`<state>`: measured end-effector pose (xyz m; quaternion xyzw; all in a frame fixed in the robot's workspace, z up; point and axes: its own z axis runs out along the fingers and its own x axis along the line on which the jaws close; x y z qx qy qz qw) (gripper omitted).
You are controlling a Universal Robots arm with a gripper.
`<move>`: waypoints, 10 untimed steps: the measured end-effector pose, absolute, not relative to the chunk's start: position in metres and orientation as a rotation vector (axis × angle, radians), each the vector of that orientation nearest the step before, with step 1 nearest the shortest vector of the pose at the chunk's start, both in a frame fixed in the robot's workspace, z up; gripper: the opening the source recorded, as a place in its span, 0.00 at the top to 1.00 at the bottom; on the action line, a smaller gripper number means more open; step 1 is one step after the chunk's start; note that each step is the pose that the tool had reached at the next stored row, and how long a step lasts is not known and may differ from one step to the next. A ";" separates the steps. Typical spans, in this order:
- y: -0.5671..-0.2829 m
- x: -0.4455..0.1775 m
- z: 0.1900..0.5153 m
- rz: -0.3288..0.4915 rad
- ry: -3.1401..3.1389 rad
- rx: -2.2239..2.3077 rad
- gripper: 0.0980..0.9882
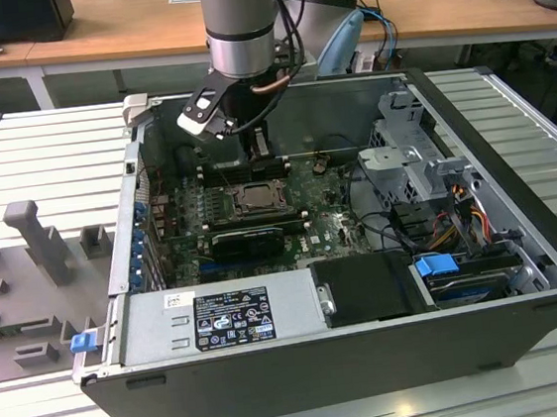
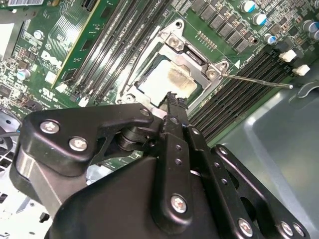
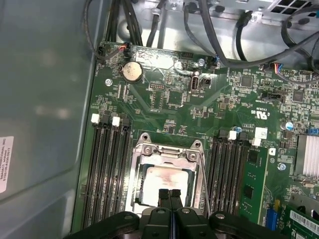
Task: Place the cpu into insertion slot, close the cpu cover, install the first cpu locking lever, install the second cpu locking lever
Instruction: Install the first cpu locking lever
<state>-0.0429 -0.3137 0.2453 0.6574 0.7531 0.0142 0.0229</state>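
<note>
The cpu [image 3: 162, 180] lies flat in the insertion slot [image 1: 258, 199], pale face up, with a brownish smear across it. The cpu cover [image 3: 167, 152] is down over it. Its silvery frame borders the chip's edges and the cut-out leaves the middle bare, so the chip looks pinned by its rim.

One thin locking lever [image 2: 259, 81] juts sideways from a corner of the socket, out over the black memory slots [image 3: 107, 169]. I judge it is not latched.

The end effector [image 3: 169, 194] hangs directly over the socket, fingers pressed together with nothing between them. That narrow tip suits pushing rather than gripping. I cannot tell if it touches the cover.

The motherboard [image 3: 199, 109] sits in an open computer case [image 1: 374, 358] on the slatted table [image 1: 34, 154].
</note>
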 end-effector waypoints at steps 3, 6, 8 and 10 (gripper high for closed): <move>-0.314 -0.043 0.245 0.045 2.354 2.010 0.99; -0.314 -0.043 0.245 0.045 2.370 1.992 0.99; -0.314 -0.043 0.245 0.046 2.377 1.983 0.99; -0.314 -0.043 0.245 0.046 2.388 1.971 0.99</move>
